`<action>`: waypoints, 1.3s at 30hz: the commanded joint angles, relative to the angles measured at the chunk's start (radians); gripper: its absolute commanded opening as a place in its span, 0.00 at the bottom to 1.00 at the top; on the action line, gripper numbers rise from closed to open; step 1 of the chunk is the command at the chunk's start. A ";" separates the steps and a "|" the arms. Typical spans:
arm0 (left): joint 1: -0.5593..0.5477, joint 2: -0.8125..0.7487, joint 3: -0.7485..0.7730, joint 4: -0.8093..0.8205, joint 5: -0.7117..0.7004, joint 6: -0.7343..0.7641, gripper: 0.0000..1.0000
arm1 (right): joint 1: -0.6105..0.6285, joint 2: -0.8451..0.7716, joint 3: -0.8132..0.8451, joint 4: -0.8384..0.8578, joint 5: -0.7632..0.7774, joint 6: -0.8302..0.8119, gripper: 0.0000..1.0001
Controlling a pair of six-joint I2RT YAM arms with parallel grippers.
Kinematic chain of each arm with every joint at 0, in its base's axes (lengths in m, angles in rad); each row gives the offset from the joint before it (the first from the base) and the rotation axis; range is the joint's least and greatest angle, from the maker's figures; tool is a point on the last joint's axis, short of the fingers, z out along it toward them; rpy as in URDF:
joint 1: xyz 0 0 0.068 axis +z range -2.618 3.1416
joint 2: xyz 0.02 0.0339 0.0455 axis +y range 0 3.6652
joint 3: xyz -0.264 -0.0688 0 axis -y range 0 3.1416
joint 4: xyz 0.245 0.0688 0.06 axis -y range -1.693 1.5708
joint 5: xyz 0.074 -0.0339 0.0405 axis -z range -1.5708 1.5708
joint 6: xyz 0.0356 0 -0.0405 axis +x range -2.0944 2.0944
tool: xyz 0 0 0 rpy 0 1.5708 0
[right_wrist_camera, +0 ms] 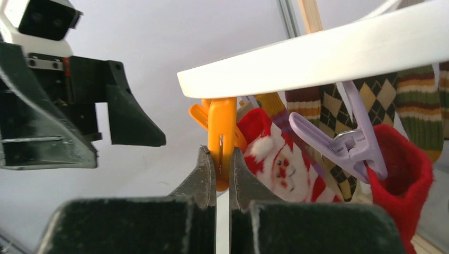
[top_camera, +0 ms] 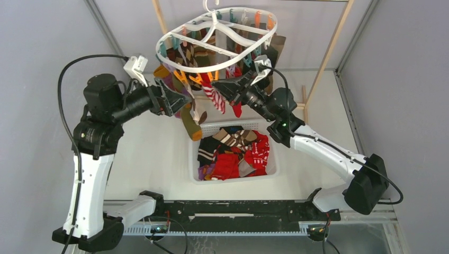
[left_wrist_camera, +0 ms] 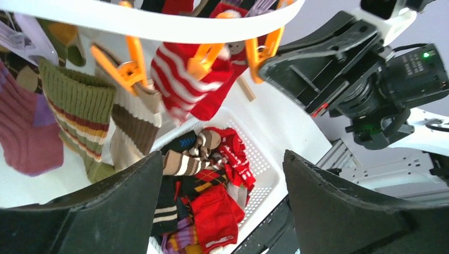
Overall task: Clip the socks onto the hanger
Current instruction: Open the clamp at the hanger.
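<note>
The white oval hanger (top_camera: 222, 55) hangs at the top centre with several socks clipped to its rim. My right gripper (right_wrist_camera: 222, 159) is shut on an orange clip (right_wrist_camera: 222, 132) under the hanger rim (right_wrist_camera: 317, 58), right beside a red and white Santa sock (right_wrist_camera: 280, 169). In the top view the right gripper (top_camera: 223, 87) sits under the hanger's near edge. My left gripper (left_wrist_camera: 222, 174) is wide open and empty, held in the air just left of the hanging socks (top_camera: 177, 100). Loose socks (top_camera: 233, 151) lie in the basket below.
The white slotted basket (top_camera: 194, 159) stands on the table between the arms. A purple clip (right_wrist_camera: 344, 143) holds a red sock (right_wrist_camera: 397, 174) to the right of my right gripper. A bare wooden frame (top_camera: 331, 47) carries the hanger. A red striped sock (left_wrist_camera: 180, 84) hangs from orange clips.
</note>
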 commanded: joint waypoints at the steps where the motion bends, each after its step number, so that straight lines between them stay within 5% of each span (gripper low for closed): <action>1: 0.002 -0.001 0.084 0.008 0.010 -0.018 0.87 | 0.081 0.027 0.119 -0.084 0.123 -0.181 0.00; 12: -0.069 0.121 0.156 0.134 0.022 -0.062 0.90 | 0.205 0.100 0.196 -0.096 0.307 -0.298 0.00; 24: -0.076 0.206 0.194 0.223 0.060 -0.092 0.78 | 0.240 0.130 0.235 -0.127 0.309 -0.303 0.00; 39: -0.076 0.237 0.151 0.312 0.036 -0.147 0.51 | 0.250 0.140 0.257 -0.168 0.290 -0.297 0.00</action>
